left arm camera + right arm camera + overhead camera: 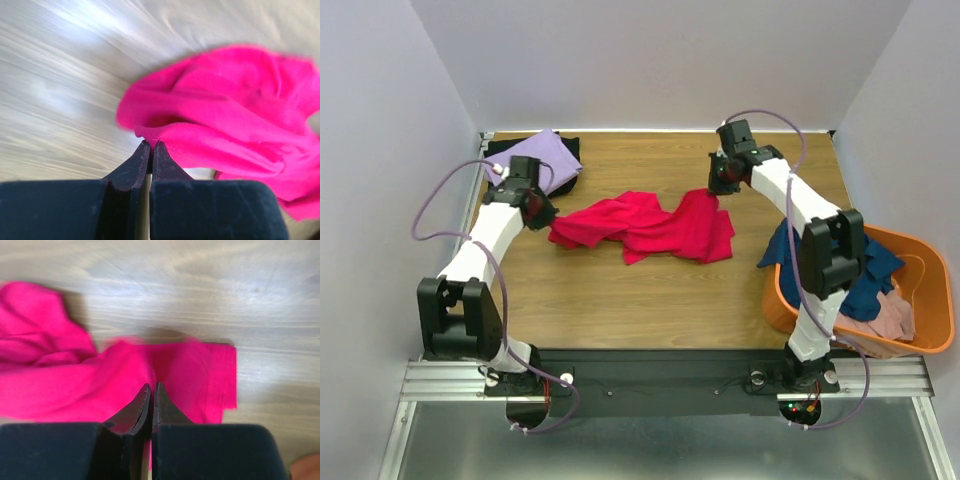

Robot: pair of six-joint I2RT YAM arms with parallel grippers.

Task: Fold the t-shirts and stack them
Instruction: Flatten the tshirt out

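**Clerk:** Start with the near side. What is listed?

**Checker:** Item one: orange tub (932, 262), near right corner of the wooden table (620, 300), beside the right arm's base. Contents: navy t-shirt (868, 285), crumpled, partly draped over the tub's left rim; dusty pink t-shirt (886, 318), bunched beneath it toward the near wall.

**Clerk:** Mid-table?

**Checker:** Item two: crimson-pink t-shirt (650, 228), rumpled, stretched left to right across the table's middle, between the two arms. Well apart from the tub.

**Clerk:** The pincers?

**Checker:** Left gripper (542, 212), at the shirt's left end. In its wrist view the left gripper (151, 145) has its jaws pressed together, pinching a fold of the crimson-pink t-shirt (225, 115) at its edge. Right gripper (718, 185), at the shirt's far right end. In its wrist view the right gripper (151, 387) is clenched as well, tips sunk in the crimson-pink t-shirt (190, 370), grasping the cloth near a flat hemmed edge.

**Clerk:** Far side?

**Checker:** Item three: lavender t-shirt (542, 155), far left corner, folded and lying flat. Item four: black t-shirt (572, 165), directly beneath it, edges showing around the lavender. Both just behind the left gripper, apart from the crimson-pink one.
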